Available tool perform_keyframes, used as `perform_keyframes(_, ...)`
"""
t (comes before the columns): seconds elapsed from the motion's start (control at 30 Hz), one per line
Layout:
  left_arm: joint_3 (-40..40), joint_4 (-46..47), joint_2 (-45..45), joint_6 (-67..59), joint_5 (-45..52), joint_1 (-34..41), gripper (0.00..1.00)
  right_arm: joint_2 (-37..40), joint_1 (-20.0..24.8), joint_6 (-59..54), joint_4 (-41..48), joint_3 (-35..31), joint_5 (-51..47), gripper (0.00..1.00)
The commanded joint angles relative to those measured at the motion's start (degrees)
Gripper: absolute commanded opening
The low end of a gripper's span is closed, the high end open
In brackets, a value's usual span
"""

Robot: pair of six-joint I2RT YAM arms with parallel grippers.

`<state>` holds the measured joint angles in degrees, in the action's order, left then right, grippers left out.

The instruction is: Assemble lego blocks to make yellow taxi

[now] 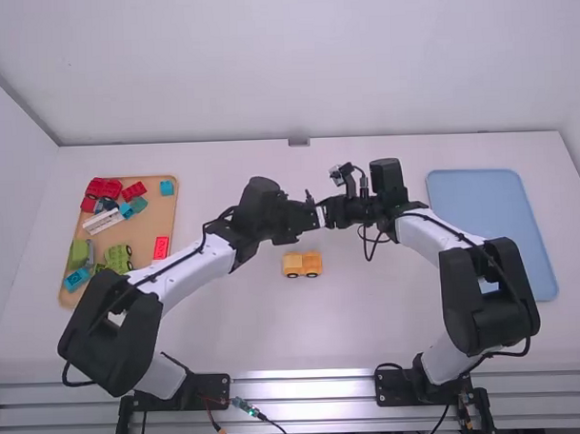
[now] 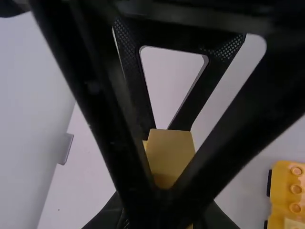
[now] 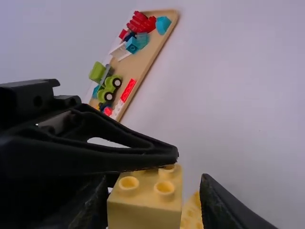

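High view: left gripper (image 1: pixel 312 214) and right gripper (image 1: pixel 327 214) meet just beyond the yellow taxi base (image 1: pixel 302 264).

Left wrist view: yellow block (image 2: pixel 170 153) between fingers; likely light, stiff, slightly slippery.

Right wrist view: left's fingers pinch it; right's, spread, flank it, best gripping smooth sides, avoiding studs (image 3: pixel 164 188).

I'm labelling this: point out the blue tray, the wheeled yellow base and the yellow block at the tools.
Blue tray (image 1: pixel 480 199), high view, flat floor.
Wheeled base (image 1: pixel 311 265), high view, side above wheels.
Yellow block (image 3: pixel 145 214), right wrist view, side face.
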<state>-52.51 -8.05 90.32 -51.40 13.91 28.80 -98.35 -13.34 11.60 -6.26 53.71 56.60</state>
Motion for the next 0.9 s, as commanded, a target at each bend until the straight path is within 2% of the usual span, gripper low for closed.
perform_keyframes(0.0, -1.4, 0.1, 0.1, 0.8, 0.2, 0.5, 0.02, -0.6, 0.1, 0.2, 0.3, 0.7, -1.5, 0.49)
perform_keyframes(0.23, -1.4, 0.1, 0.1, 0.6, 0.4, 0.5, 0.02, -0.6, -1.9, 0.2, -0.2, 0.7, -2.7, 0.42)
perform_keyframes(0.57, -1.4, 0.5, 0.1, 0.6, 0.2, 0.5, 0.04, -0.6, -3.8, 1.7, -1.4, 0.7, -4.8, 0.24)
perform_keyframes(0.6, -1.4, 0.5, 0.1, 0.6, 0.2, 0.5, 0.08, -0.6, -3.9, 1.7, -1.4, 0.7, -4.8, 0.23)
perform_keyframes(0.67, -1.4, 0.4, 0.1, 0.6, 0.2, 0.5, 0.28, -0.6, -3.8, 1.7, -1.4, 0.7, -4.8, 0.22)
perform_keyframes(0.77, -1.4, 0.2, 0.1, 1.0, 0.2, 0.5, 0.47, -0.6, -3.4, 1.0, -1.3, 0.7, -4.8, 0.20)
perform_keyframes(0.8, -1.4, 0.3, 0.0, 1.0, 0.2, 0.5, 0.99, -0.6, -3.0, 0.9, -1.4, 0.7, -4.9, 0.20)
perform_keyframes(0.87, -1.4, 0.9, -0.3, 2.2, 0.2, 0.5, 0.99, -0.6, -2.6, -0.1, -1.3, 0.7, -4.8, 0.20)
